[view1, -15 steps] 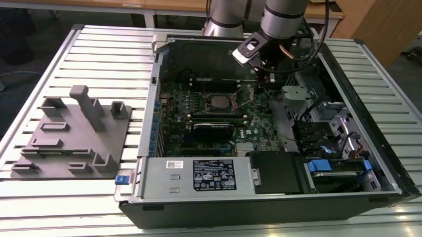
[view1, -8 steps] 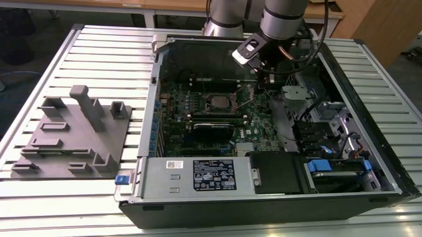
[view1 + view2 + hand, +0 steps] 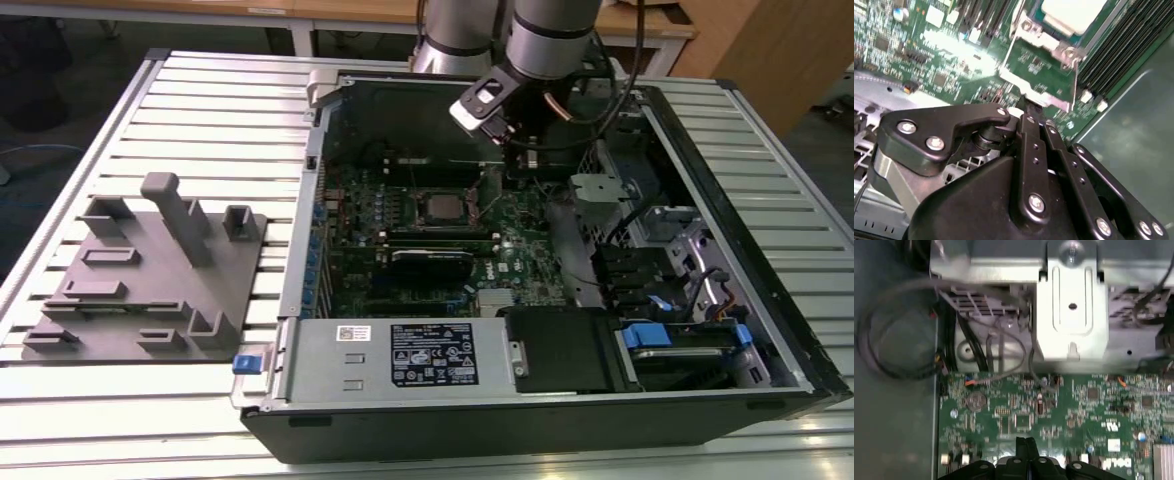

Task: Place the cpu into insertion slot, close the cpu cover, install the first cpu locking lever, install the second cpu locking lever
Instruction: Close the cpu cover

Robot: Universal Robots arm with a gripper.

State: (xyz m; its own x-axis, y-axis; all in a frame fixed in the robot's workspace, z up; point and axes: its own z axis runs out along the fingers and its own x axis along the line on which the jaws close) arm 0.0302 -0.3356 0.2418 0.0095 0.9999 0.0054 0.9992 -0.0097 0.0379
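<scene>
The cpu (image 3: 439, 207) lies pale and square in the socket at the middle of the green motherboard (image 3: 400, 260), inside the open computer case. In the second wrist view the cpu (image 3: 1074, 12) sits in its socket. The cpu cover (image 3: 1041, 95), a thin silvery frame, is swung open beside it, and green board shows through its opening. My gripper (image 3: 518, 155) hangs over the board just to the right of the socket. Its black fingers (image 3: 1029, 125) are pressed together with nothing between them, their tips close to the cover's free edge. In the first wrist view the gripper (image 3: 1026, 447) is shut above the board.
A grey fixture plate (image 3: 147, 270) with upright blocks lies at the exterior view's left on the slatted table. The case walls (image 3: 747, 220) ring the board. A silvery bracket (image 3: 1071, 305) and dark cables (image 3: 884, 355) lie past the board's edge. Memory slots (image 3: 1124, 50) run beside the socket.
</scene>
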